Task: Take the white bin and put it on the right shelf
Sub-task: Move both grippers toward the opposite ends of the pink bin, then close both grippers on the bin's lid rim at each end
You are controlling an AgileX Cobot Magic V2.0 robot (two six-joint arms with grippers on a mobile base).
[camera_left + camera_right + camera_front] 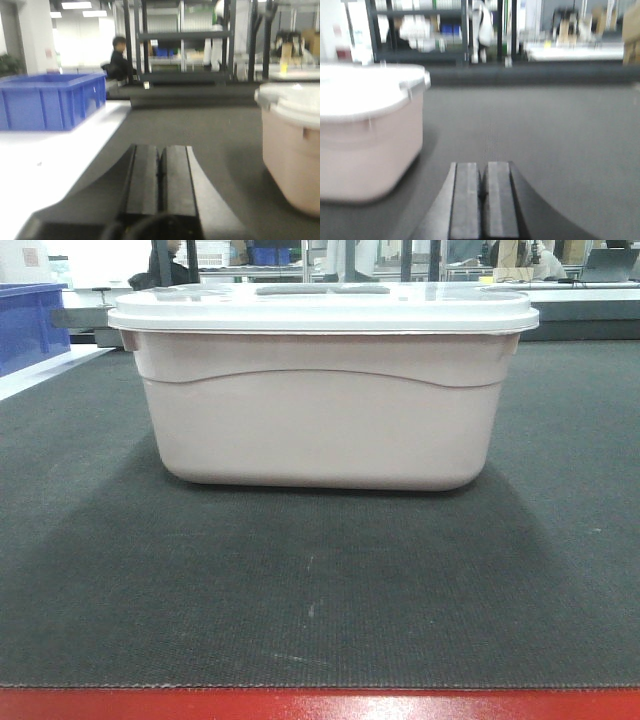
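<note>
While eyeing the white bin [320,410] sitting on the surface [320,610], back from its near edge: judging it bulky, stiff, slick-sided, probably light; favouring both ends under the lid [320,308] rim. Showing left pincer [161,150] and right pincer [483,167] pressed together, flanking it.

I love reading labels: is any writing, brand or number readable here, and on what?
No text can be read.
White bin: no print showing.
Blue crate: none showing.
Red sign on the pillar: too blurred to read.

Black flat-padded left claw [160,162]; matching dark right claw [484,175]
</note>
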